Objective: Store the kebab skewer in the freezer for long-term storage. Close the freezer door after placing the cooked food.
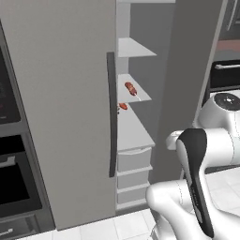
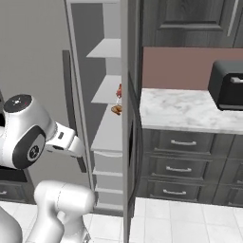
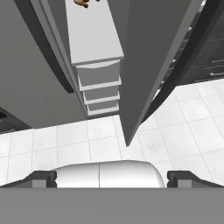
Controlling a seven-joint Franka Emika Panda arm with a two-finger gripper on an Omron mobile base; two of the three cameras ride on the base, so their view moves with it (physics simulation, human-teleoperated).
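A: How is the arm [image 1: 197, 173] posed?

B: Folded close to the base; in the left base view its dark-striped link runs down the lower right, with the round joint cap above it; in the right base view the big elbow joint sits at the left and a short white link reaches toward the open freezer [image 2: 107, 118].

A: And the hand?

B: It looks down and forward at the white tiled floor [image 3: 183, 127]; the fingers [image 3: 41, 178] stand at the two bottom corners of the hand view, spread wide apart with nothing between them.

A: Where is the kebab skewer?

B: On a white inner shelf [image 1: 140, 93] of the freezer; the left base view shows the kebab skewer [image 1: 131, 88] lying there as reddish chunks on a pale stick; a second reddish bit shows just below, beside the dark handle [image 1: 111, 115], and I cannot tell whether it is part of the same skewer.

A: What does each view add?

B: The right base view gives the marble desk [image 2: 190, 111] with a black toaster oven [image 2: 228, 85] and grey drawers beneath, right of the freezer; the hand view gives the freezer door [image 3: 148, 65] edge-on, swung open, with the white drawers [image 3: 98, 87] stacked low inside; the left base view gives the closed grey door and a black wall oven [image 1: 11, 154] at far left.
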